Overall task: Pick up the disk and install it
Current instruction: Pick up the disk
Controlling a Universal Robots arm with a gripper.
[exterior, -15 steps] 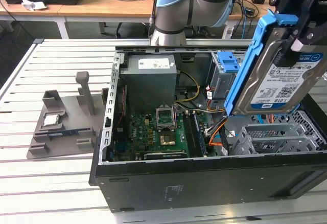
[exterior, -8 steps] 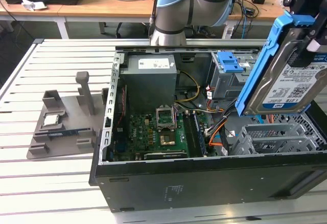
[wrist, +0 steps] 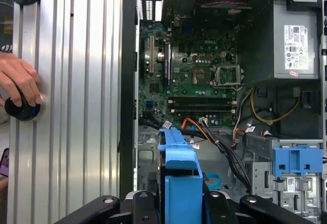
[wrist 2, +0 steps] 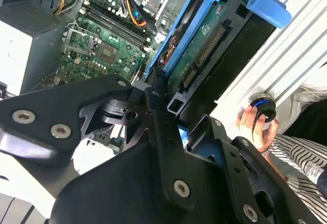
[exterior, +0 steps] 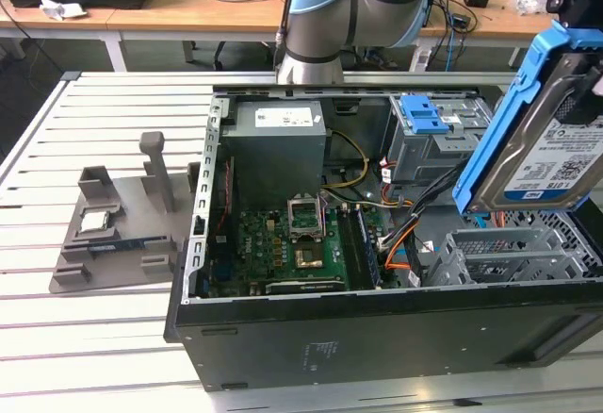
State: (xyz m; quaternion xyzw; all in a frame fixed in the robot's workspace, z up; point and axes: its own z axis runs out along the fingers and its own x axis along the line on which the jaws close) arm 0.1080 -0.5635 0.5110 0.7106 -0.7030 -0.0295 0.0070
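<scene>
- Hanging tilted over the drive-bay end of the open case, clear of the metal: flat silver hard drive in a blue plastic carrier (exterior: 551,130), label facing out.
- Judged rigid, fairly heavy and shock-sensitive. Best held by the carrier rails, off the bare circuit board underneath.
- Black linkage gripper (wrist 2: 179,106) is clamped across the carrier's end in the second wrist view.
- Black tower computer case (exterior: 377,328) lies on its side, lid off. Grey perforated drive cage (exterior: 509,253) sits beneath the drive in the exterior view.
- A person's hand (wrist: 18,78) rests on a black knob (wrist: 23,109) on the slatted aluminium table (exterior: 94,338).

In the exterior view we see the disk (exterior: 554,144) run off the picture's edge, above the computer case (exterior: 377,328); beside that case, in the first wrist view, a hand (wrist: 18,81) covers part of the black knob (wrist: 25,113).
</scene>
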